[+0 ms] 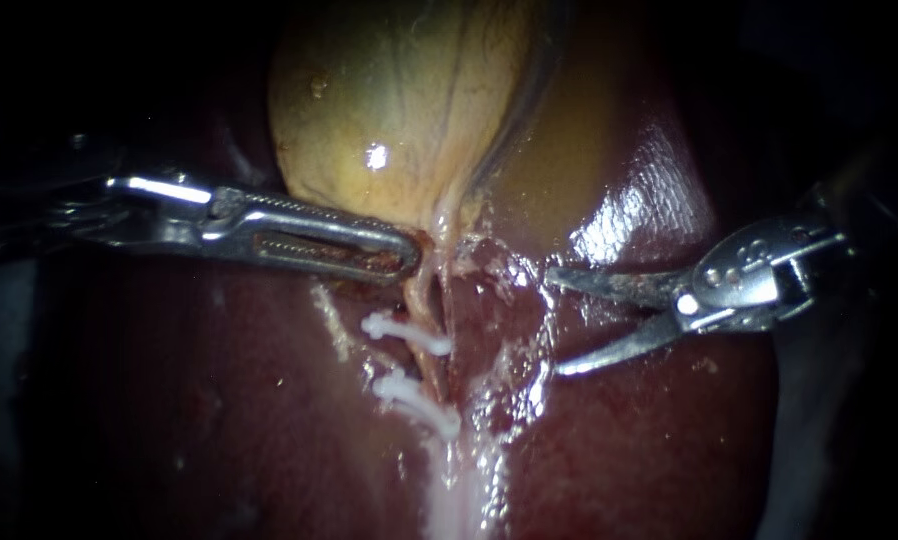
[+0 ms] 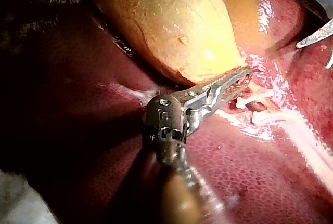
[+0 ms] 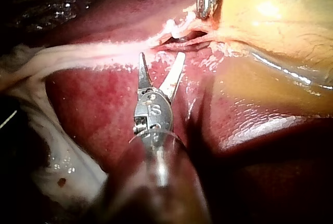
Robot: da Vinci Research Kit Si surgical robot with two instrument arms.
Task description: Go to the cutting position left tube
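Step in hand: bring the cutting tip to the left tube [image 1: 421,300]; judged not yet there
Left tube, place: thin tan strand leaving the neck of the gallbladder [image 1: 399,100], lying on the liver [image 1: 219,400]
Left tube, axis: near upright in the endoscope view, running from the neck down to a pale band of tissue
Clips: upper clip [image 1: 406,334] and lower clip [image 1: 416,402], both white, both crossing the tube, with a short bare stretch between them
Cutting site (judgement): that bare stretch between the two clips
Right instrument [image 1: 554,322]: blade-tipped; comes in from the view's right with its tips pointing at the tube, roughly square to its axis
Right jaws: spread wide, holding nothing and touching nothing; wet tissue lies between the tips and the tube
Direction to go: the tube lies straight ahead of the blades, toward the view's left; the site sits slightly lower than the midline of the blades
Left instrument [image 1: 409,257]: long toothed jaws pressed together, the tip pinching tissue at the gallbladder neck, just above the upper clip
Nearer arm: the left one, but it is busy holding; the approach falls to the right one
Watch: the lower blade is closest to the lower clip
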